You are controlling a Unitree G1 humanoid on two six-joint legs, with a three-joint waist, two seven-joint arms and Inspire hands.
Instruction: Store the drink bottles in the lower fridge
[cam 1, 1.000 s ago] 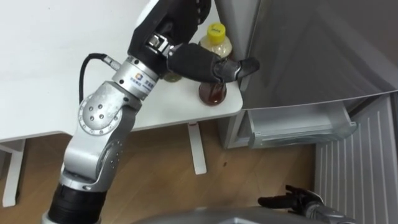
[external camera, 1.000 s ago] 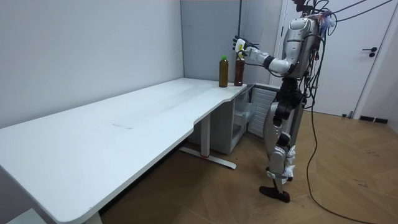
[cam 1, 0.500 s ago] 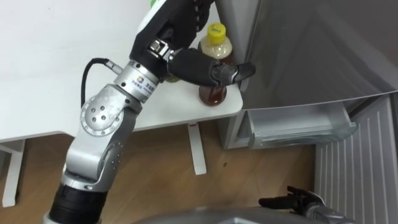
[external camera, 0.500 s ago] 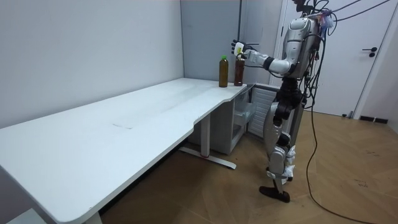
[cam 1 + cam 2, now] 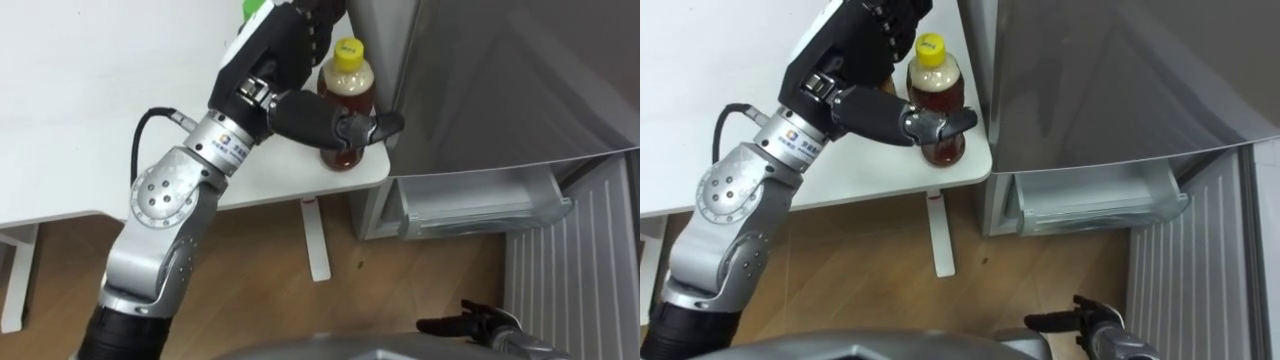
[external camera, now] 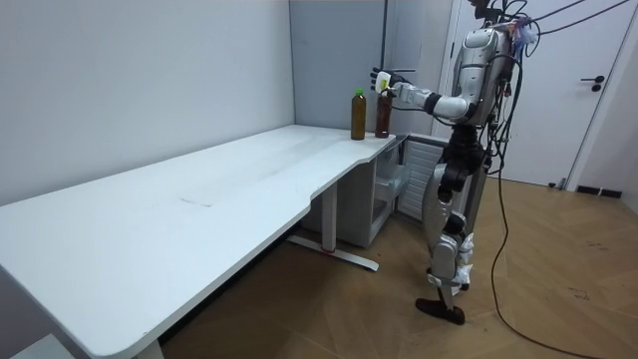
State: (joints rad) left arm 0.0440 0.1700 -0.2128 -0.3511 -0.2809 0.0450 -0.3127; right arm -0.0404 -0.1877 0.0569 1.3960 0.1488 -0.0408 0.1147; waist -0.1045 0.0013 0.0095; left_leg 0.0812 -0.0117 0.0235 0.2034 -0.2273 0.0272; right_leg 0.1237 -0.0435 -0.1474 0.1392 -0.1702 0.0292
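Left hand [image 5: 283, 62] nearer, thumb across yellow-capped bottle [image 5: 347, 92]

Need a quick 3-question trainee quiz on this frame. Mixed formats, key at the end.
1. Pick one: the bottle nearest the fridge, at the left hand, has a cap that is A) white, B) yellow, C) red.
2. True or false: the lower fridge stands open.
3. Fill in: that bottle stands on the table at its ___ beside the fridge.
Key: 1 B; 2 true; 3 corner.
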